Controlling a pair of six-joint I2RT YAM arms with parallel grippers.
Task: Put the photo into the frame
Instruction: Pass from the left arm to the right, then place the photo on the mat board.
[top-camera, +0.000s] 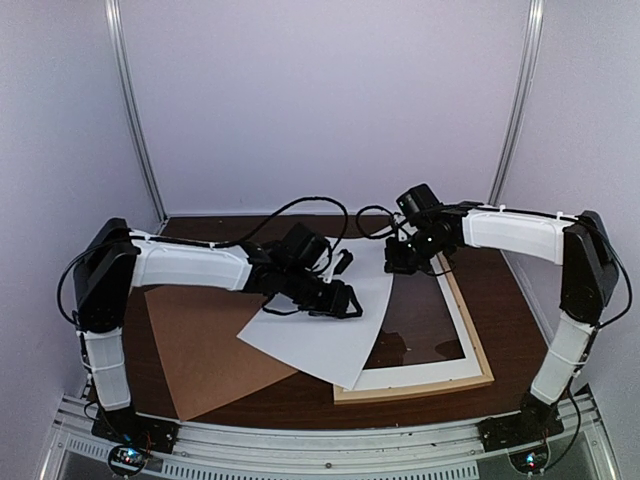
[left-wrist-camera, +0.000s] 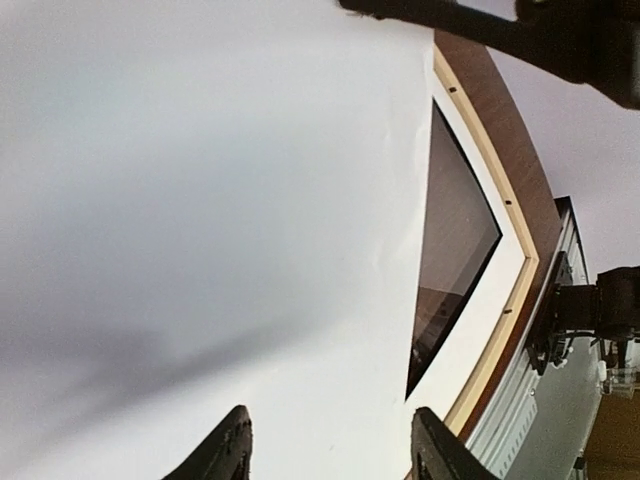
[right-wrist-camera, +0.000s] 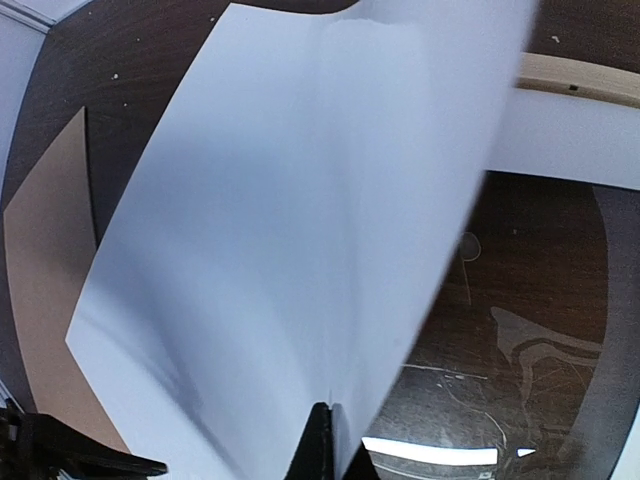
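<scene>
The photo (top-camera: 320, 335) lies white back up, slanted across the left side of the frame (top-camera: 482, 352) and partly over a brown board. My right gripper (top-camera: 400, 262) is shut on the photo's right edge; in the right wrist view the sheet (right-wrist-camera: 300, 220) lifts from the pinched right gripper (right-wrist-camera: 322, 440). My left gripper (top-camera: 345, 300) hovers over the middle of the sheet. In the left wrist view the left gripper (left-wrist-camera: 330, 445) is open over the photo (left-wrist-camera: 200, 200) with nothing between its fingers. The frame's light wood rail (left-wrist-camera: 480, 380) runs to the right. The printed side is hidden.
A white mat border (top-camera: 420, 378) sits inside the frame, with dark glass in its opening. A plain brown backing board (top-camera: 200, 350) lies at the left on the dark wood table (top-camera: 500, 290). Purple walls enclose the table on three sides.
</scene>
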